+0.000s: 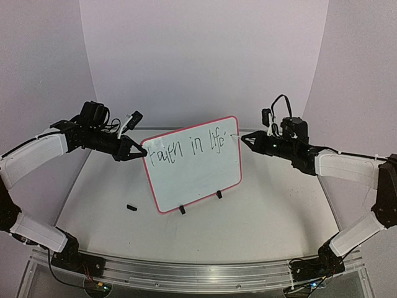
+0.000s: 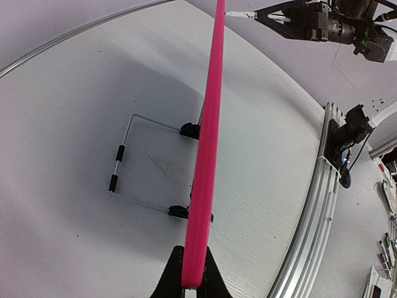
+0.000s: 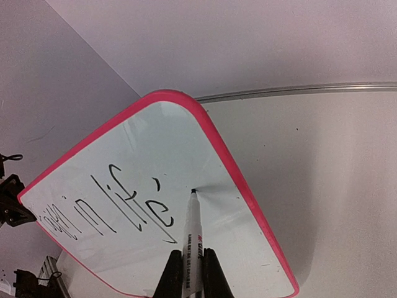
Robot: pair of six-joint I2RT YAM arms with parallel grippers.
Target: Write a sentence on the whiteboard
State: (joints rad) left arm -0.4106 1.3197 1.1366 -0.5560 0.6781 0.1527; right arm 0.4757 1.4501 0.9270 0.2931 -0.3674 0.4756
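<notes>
The whiteboard (image 1: pixel 192 180) stands tilted on its two black clip feet at mid-table and reads "faith in life" in black. My left gripper (image 1: pixel 142 151) is shut on the board's left edge. In the left wrist view the pink frame (image 2: pixel 208 143) runs up from between the jaws of that gripper (image 2: pixel 191 256). My right gripper (image 1: pixel 243 138) is shut on a white marker (image 3: pixel 193 233). The black tip of the marker rests on the board (image 3: pixel 149 149) just right of the last letter, near its top right corner. The right gripper (image 3: pixel 192 253) clamps the marker's barrel.
A small black cap (image 1: pixel 131 207) lies on the table left of the board. A wire stand (image 2: pixel 133 158) props the board from behind. An aluminium rail (image 1: pixel 198 273) runs along the near edge. Curved white walls enclose the back.
</notes>
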